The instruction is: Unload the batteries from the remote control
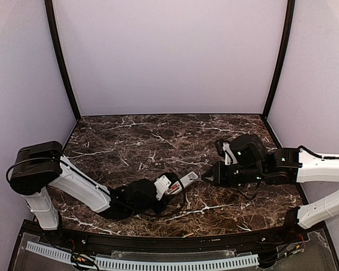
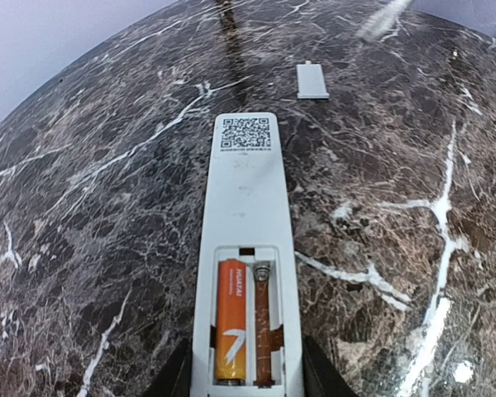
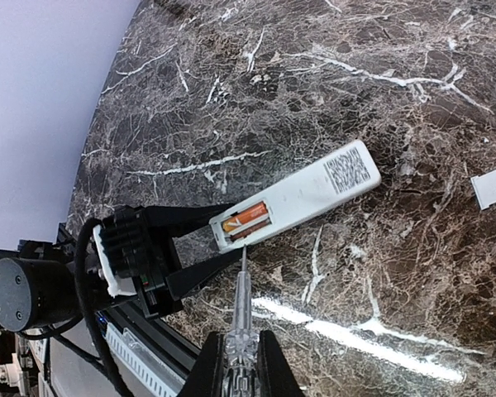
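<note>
Down near the front of the marble table [image 1: 158,141], the left gripper [image 2: 246,385] is clamped on the remote control [image 2: 246,190] at its recess end, back side up, compartment wide open. One orange battery [image 2: 231,318] sits in the recess; the slot beside it looks dark brown, and I can't tell if it's filled. Over comes the right gripper [image 3: 241,357], closed on a thin grey stick [image 3: 243,302], tip up in the air near the remote's far end. The small white cover [image 2: 312,81] lies flat beyond the remote's far end
</note>
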### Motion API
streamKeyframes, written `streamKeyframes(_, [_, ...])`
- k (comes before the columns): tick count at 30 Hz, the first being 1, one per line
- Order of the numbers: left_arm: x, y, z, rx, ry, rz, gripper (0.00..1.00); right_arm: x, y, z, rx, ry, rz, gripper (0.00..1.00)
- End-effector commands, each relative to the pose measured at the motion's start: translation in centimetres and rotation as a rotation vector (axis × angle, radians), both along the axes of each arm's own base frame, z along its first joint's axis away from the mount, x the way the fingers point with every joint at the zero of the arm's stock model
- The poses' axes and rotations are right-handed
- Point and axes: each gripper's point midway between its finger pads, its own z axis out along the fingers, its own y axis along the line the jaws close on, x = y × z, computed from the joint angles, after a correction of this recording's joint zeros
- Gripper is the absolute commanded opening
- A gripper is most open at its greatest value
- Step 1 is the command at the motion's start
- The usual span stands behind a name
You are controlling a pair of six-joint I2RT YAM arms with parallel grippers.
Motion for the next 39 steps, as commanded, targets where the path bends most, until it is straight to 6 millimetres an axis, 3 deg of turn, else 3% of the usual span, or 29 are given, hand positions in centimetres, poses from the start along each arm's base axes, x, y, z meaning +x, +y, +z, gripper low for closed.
streamKeyframes(1, [1.7,2.2,-0.4,-0.011,0.077,0.252,0.0,0.1,-0.9,-0.7,-0.016,0.01,-0.03,0.0])
streamKeyframes(6, [2.0,3.7,-2.0,0.028,0.163,0.416,0.0,0.0,-1.3,-1.0,-0.017,0.015,-0.042,0.0])
streamKeyframes(12, [1.5,2.8,-3.6,0.002,0.262,0.487,0.01,0.0,-1.2,-1.4,-0.029,0.025,-0.04,0.0])
streamKeyframes(14, [1.4,2.6,-4.0,0.004,0.28,0.485,0.05,-0.1,-1.1,-1.6,-0.033,0.029,-0.038,0.0])
streamKeyframes(21, [0.7,1.4,-4.7,0.001,0.326,0.43,0.34,0.1,-1.0,-1.9,-0.042,0.036,-0.042,0.0])
streamKeyframes(30, [-0.2,-0.5,-4.3,-0.002,0.377,0.341,0.55,0.3,-0.6,-2.1,-0.054,0.043,-0.042,0.0])
streamKeyframes(39, [-1.1,-2.2,-3.3,0.015,0.425,0.259,0.58,0.3,-0.9,-2.1,-0.056,0.042,-0.047,0.0])
